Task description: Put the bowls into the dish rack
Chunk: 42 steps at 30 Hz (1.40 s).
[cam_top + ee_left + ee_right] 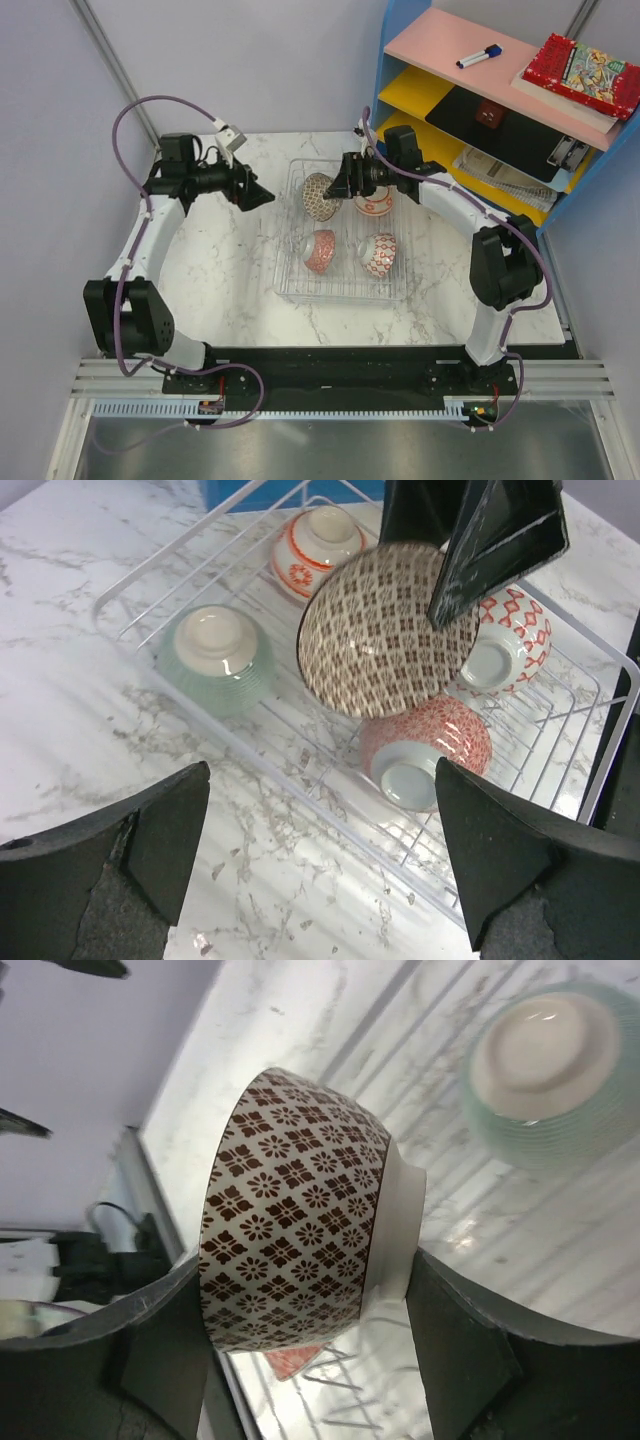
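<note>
Brown-patterned bowl (290, 1220) in right claw (336, 187)

Around the dish rack (284, 235), seen from above: the striped bowl (375, 205) is sitting at 1 o'clock, the diamond bowl (380, 255) at 5, the red bowl (320, 250) at 7. At 11 the right gripper (331, 190) is holding the brown bowl (318, 200) beside the green bowl (215, 655). Bare table (220, 270) is lying open at 9, with the left gripper (265, 196) hovering there. The blue shelf (392, 40) is crowding 2.
</note>
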Each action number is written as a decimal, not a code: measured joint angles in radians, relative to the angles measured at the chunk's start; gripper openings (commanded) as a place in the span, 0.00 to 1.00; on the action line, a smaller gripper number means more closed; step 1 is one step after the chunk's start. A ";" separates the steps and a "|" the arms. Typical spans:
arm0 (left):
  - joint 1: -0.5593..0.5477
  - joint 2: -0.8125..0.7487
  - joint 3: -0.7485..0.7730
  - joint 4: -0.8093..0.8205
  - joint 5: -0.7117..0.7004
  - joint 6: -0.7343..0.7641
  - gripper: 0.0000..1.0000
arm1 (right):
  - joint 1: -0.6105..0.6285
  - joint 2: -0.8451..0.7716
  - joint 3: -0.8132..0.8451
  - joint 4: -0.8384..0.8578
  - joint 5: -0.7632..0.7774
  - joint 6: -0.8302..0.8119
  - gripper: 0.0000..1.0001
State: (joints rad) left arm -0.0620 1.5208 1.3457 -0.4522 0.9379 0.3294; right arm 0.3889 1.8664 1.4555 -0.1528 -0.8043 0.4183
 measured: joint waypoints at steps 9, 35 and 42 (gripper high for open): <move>0.270 -0.155 -0.221 0.003 0.096 0.008 1.00 | 0.007 0.082 0.361 -0.403 0.331 -0.529 0.00; 0.442 -0.188 -0.388 -0.017 0.273 0.073 1.00 | 0.267 0.169 0.251 -0.447 0.966 -1.191 0.00; 0.443 -0.188 -0.391 -0.017 0.275 0.077 1.00 | 0.290 0.173 0.225 -0.393 1.014 -1.248 0.00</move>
State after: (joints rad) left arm 0.3805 1.3323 0.9550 -0.4694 1.2129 0.4061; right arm 0.6785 2.0396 1.6810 -0.5461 0.2092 -0.8295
